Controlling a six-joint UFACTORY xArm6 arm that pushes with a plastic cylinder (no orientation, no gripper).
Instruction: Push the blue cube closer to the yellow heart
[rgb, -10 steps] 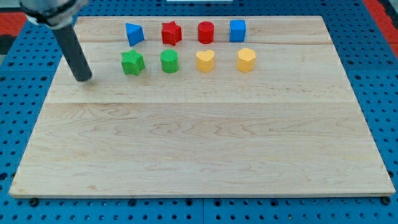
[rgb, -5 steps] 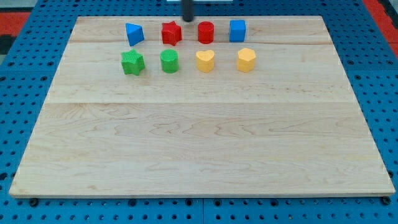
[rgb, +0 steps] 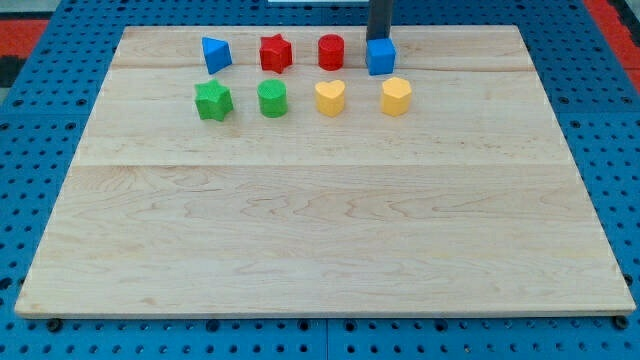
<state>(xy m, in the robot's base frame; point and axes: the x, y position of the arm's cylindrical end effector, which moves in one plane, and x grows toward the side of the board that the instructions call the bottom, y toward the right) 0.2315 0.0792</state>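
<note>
The blue cube (rgb: 380, 56) sits near the view's top, right of the red cylinder (rgb: 331, 51). My tip (rgb: 378, 38) comes down from the top edge and touches the cube's far side. The yellow heart (rgb: 330, 97) lies below and to the left of the cube. A second yellow block (rgb: 396, 96), hexagonal, lies just below the cube, slightly to the right.
A blue triangular block (rgb: 215, 53) and a red star (rgb: 276, 52) complete the top row. A green star (rgb: 212, 100) and a green cylinder (rgb: 272, 98) lie left of the yellow heart. The wooden board (rgb: 320, 220) rests on a blue pegboard.
The rod moved from the board's left, along the top edge, to just behind the blue cube. The cube has shifted slightly down the view.
</note>
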